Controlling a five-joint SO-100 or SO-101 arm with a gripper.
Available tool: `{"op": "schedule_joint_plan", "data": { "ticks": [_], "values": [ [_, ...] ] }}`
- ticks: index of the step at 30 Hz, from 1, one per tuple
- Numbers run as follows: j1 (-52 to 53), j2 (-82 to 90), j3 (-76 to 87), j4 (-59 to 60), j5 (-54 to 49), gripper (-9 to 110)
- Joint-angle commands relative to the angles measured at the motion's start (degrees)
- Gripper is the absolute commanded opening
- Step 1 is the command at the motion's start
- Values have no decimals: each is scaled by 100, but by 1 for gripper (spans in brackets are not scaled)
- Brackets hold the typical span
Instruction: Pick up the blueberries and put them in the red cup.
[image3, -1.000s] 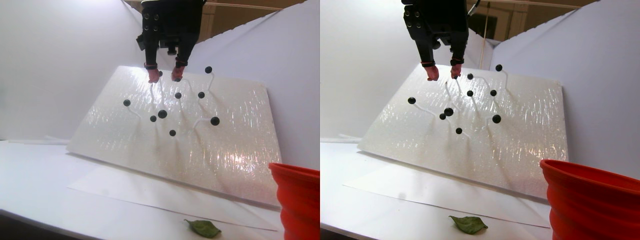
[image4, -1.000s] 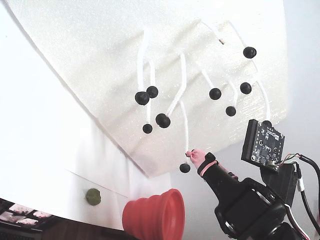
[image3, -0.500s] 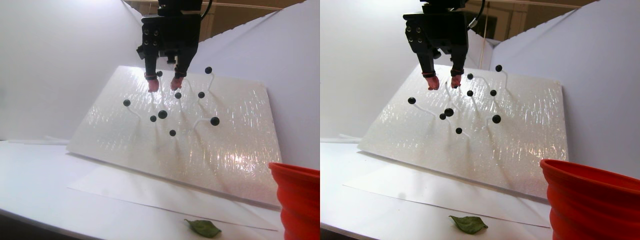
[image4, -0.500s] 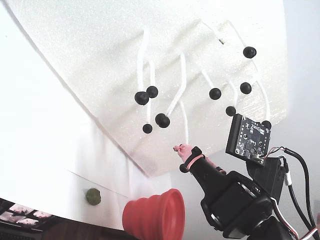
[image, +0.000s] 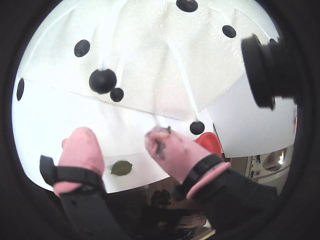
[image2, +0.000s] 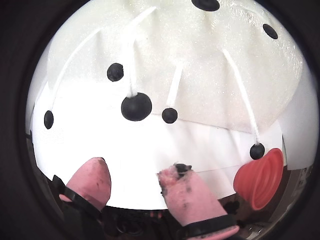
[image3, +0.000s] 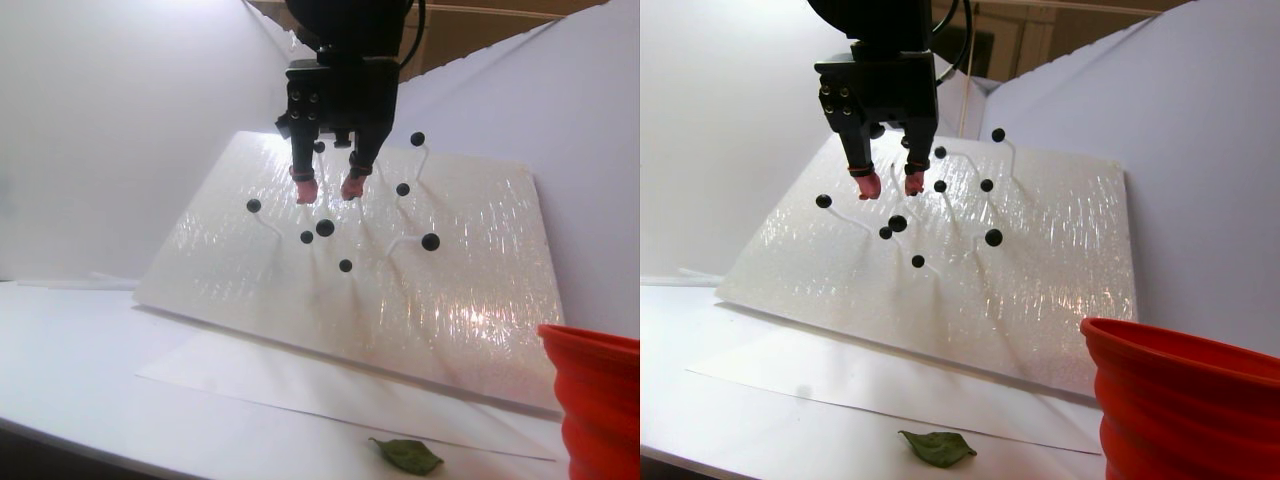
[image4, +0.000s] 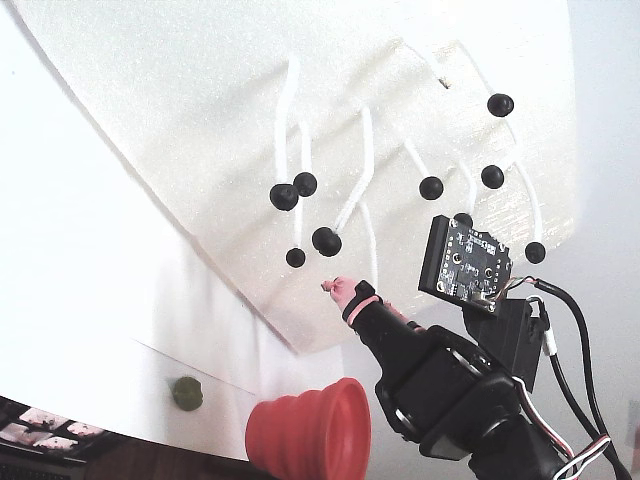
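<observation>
Red cup (image3: 592, 400): ribbed, flared; stands at the right edge of the left half of the stereo pair view, on the white table (image3: 80, 370); its interior is only partly visible, so contents cannot be told; in the fixed view (image4: 310, 440) it appears at the bottom, wide rim turned toward the lower right; in a wrist view (image2: 260, 177) only its side and rim show.

Blueberries (image3: 325, 228): small dark balls standing on the ends of white stems across a tilted white foam board (image3: 450, 300); well apart from the cup; none seen inside it.

Gripper (image3: 327, 189): black body, pink-covered fingertips (image: 82, 150); the two tips stand moderately apart with nothing between them; it hangs in front of the upper board, above the largest berry.

Green leaf (image3: 405, 456): flat on the table, left of the cup.

View differences: the wrist views alone show dark smudges on one pink tip (image2: 187, 192); the fixed view alone shows a small circuit board (image4: 465, 265) mounted on the arm, plus cables; the stereo pair and the fixed view both show the cup's ribbed wall and a paper sheet (image3: 280, 385) under the board.
</observation>
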Motion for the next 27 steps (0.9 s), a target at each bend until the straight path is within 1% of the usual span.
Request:
{"op": "schedule_joint_plan", "data": {
  "ticks": [1, 27],
  "values": [
    [-26, -35, -624, -220, -9, 20],
    [-53, -984, -1028, -1028, -193, 20]
  ]
}}
